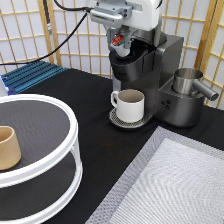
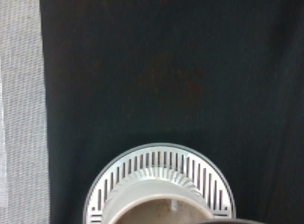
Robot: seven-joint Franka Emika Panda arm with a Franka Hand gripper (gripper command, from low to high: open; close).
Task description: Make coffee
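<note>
Fingers of the gripper clamp the coffee pod above the coffee machine opening; centring and level alignment advised.

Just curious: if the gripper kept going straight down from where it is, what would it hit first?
Probably the coffee machine's open top: the gripper, holding the pod, hangs just above it, though depth is hard to judge.

Black coffee machine at the exterior view's top, white mug on its round drip grate, steel milk jug beside, tan cup on white two-tier stand, grey mat, blue rack, dark tabletop.
</note>
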